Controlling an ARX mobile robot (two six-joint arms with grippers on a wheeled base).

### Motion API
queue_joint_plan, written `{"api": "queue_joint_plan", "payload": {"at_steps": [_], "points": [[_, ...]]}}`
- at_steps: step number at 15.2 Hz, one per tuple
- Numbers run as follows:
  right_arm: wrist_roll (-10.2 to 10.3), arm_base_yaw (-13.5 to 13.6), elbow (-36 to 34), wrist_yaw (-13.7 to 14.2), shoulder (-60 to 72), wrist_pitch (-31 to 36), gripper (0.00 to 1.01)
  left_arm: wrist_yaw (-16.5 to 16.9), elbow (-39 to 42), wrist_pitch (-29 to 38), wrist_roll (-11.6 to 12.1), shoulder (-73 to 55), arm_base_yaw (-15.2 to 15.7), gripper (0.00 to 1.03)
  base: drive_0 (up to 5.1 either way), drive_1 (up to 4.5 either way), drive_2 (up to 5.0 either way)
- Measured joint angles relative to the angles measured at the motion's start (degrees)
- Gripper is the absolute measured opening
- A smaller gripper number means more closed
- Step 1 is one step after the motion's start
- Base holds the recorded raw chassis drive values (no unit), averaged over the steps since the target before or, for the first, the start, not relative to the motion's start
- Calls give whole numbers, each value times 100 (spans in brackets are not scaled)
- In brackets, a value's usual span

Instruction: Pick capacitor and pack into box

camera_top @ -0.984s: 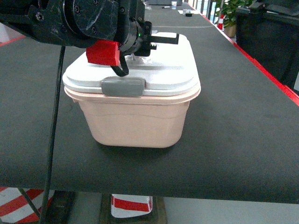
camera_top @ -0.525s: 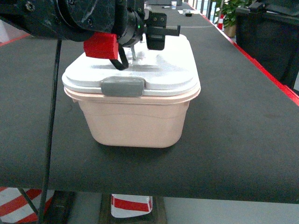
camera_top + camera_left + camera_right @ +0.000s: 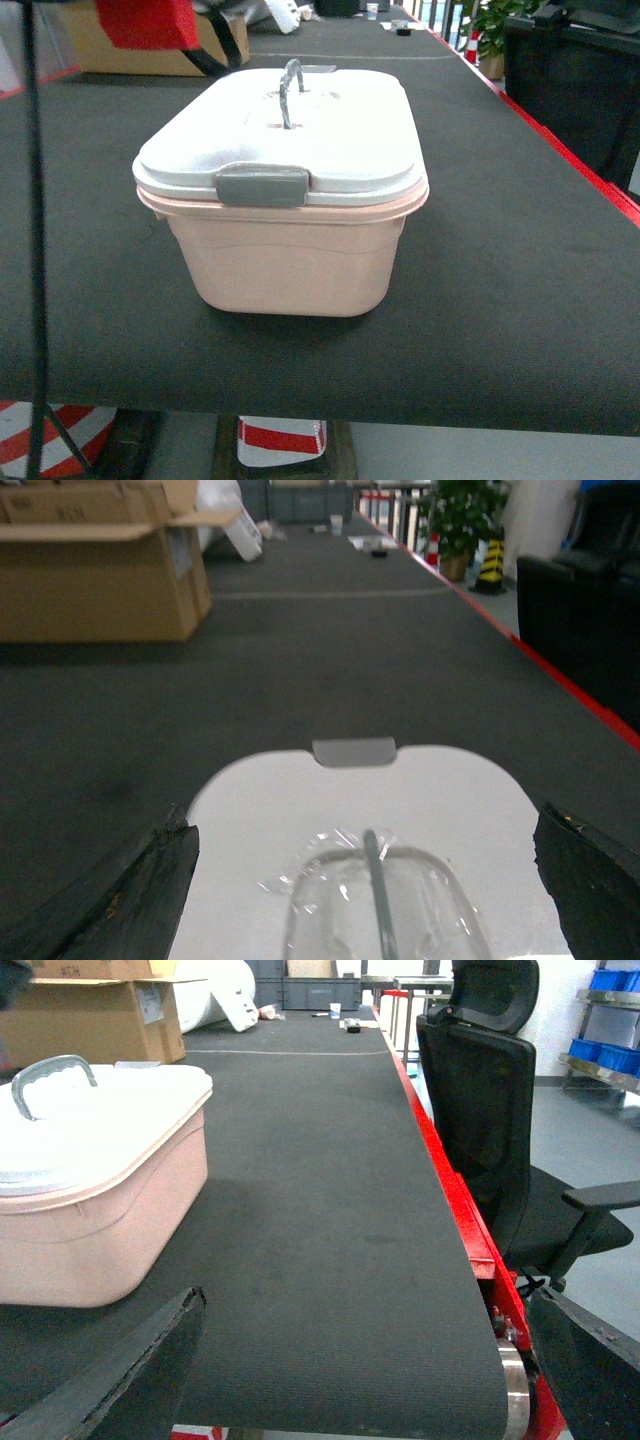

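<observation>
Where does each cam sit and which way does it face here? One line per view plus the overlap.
Head: on the robot, slanting down at the pink box on the black table; only a red arm part and a cable show top left.
Left wrist: just above the white lid, facing along the table toward the cardboard carton; both fingertips of the open left pincer frame it.
Right wrist: low, right of the box, facing down the table past an office chair; right pincer open.
Shared: all three see the box with its raised grey handle.

Warehouse or workshop floor: long black matted bench (image 3: 330, 1190) with red edging, cardboard carton (image 3: 95, 565) upper left, blue bins (image 3: 612, 1018) upper right.
</observation>
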State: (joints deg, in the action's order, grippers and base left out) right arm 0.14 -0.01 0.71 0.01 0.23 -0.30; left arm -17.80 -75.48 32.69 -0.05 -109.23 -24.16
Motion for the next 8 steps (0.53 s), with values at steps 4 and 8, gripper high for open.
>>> {"api": "queue_joint_plan", "payload": {"at_steps": [4, 8], "points": [[0, 0, 0, 0, 0, 0, 98, 151, 1832, 1351, 505, 1617, 450, 98, 0, 0, 0], [0, 0, 0, 0, 0, 0, 98, 378, 3709, 2282, 522, 3150, 1270, 98, 0, 0, 0]]}}
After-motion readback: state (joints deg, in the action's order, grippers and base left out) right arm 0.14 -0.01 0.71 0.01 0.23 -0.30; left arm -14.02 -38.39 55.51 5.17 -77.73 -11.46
